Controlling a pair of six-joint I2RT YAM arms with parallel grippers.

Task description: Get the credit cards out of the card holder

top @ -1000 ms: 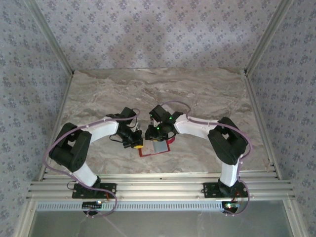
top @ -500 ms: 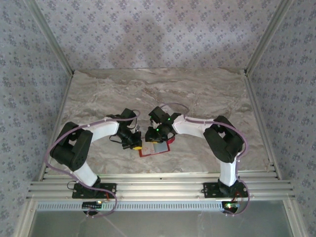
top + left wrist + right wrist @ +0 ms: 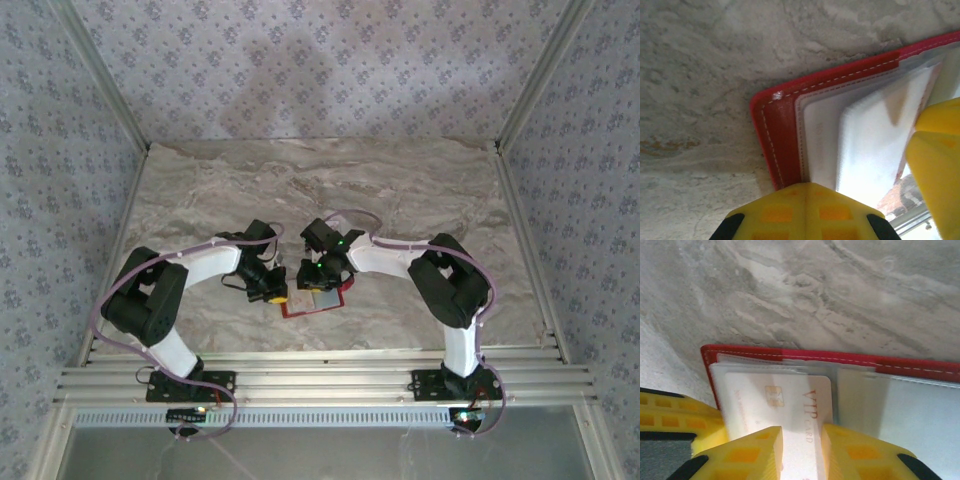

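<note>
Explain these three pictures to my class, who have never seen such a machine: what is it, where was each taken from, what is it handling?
The machine is two robot arms bolted at the near edge of a marbled table. One picture looks down from above and behind; the others come from a camera on each wrist. A red card holder lies open on the table. The left gripper has its jaws shut on the holder's edge. The right gripper has its jaws slightly apart over a pale credit card marked VIP, seemingly partly out of its sleeve.
</note>
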